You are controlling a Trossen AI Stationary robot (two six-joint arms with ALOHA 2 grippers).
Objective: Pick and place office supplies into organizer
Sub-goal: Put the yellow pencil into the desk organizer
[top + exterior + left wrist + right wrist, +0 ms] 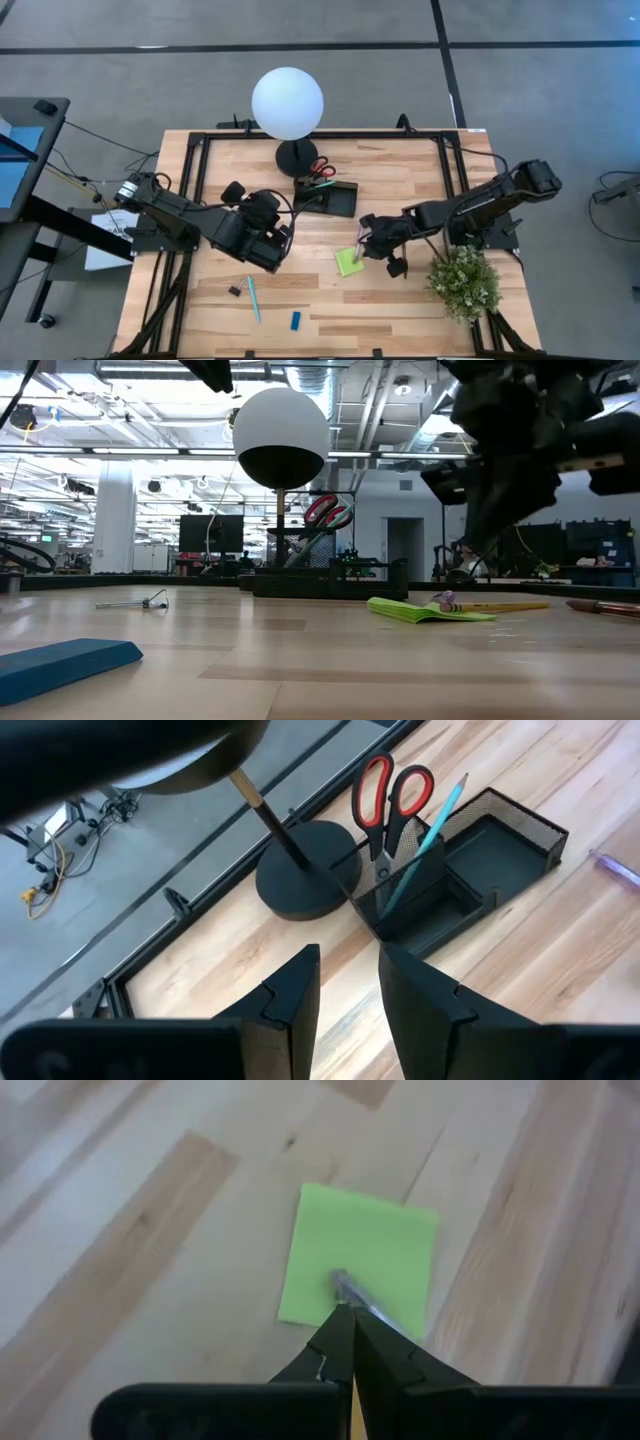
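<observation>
Right gripper (pixel 345 1342) shut, empty, over sticky pad (pixel 360 1255). We'd open, go down and grasp, lift clear, carry toward 11 o'clock, organizer (pixel 328 198). Left gripper (pixel 345 995) apart, empty.

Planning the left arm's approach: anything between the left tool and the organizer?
Nothing. High view shows bare wood between the left tool and the organizer; the left wrist view agrees, with the lamp base off to one side.
</observation>
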